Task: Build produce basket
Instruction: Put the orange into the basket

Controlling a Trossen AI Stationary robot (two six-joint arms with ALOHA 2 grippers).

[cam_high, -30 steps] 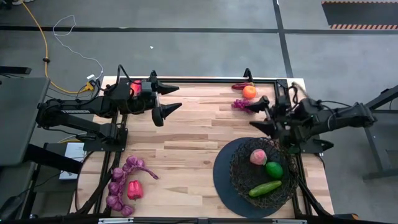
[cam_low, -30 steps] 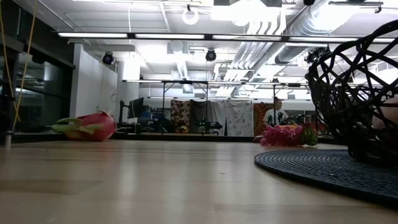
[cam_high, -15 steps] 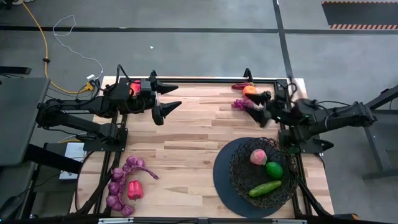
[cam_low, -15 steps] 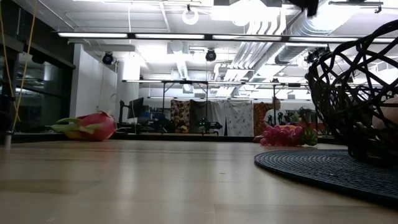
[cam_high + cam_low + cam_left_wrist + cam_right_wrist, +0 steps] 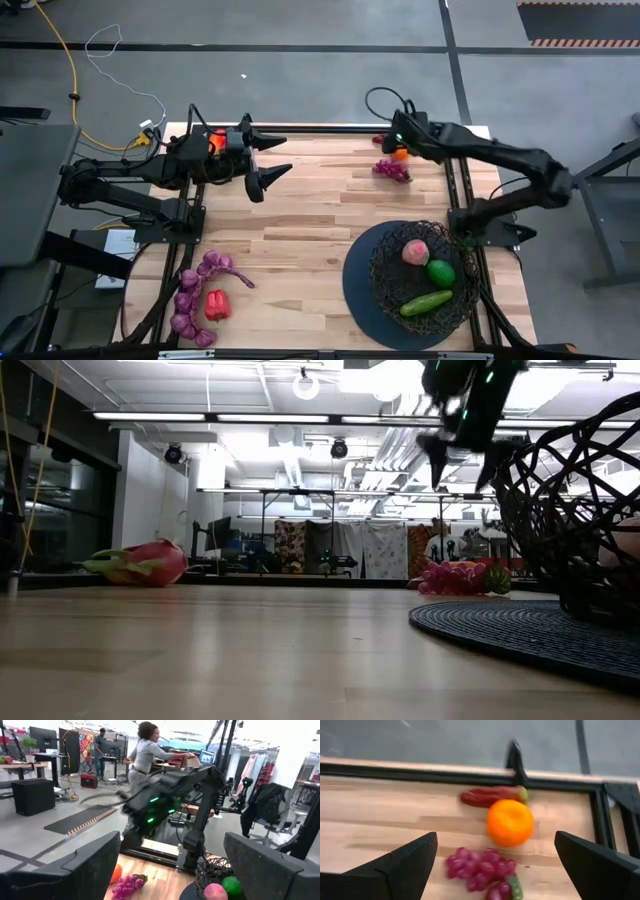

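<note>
Having swung over orange (image 5: pixel 401 154), right claw (image 5: pixel 495 865) open

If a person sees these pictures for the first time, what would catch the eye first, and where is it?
Probably the right gripper, stretched to the table's far right corner with fingers open above the orange, beside a small grape bunch and a red pepper. Next, the black basket at the near right, holding a peach, a green ball and a cucumber. The left gripper waits open at the far left.

High view straight down; low view table-level; wrist views forward; all share orange (image 5: pixel 509 822).
</note>
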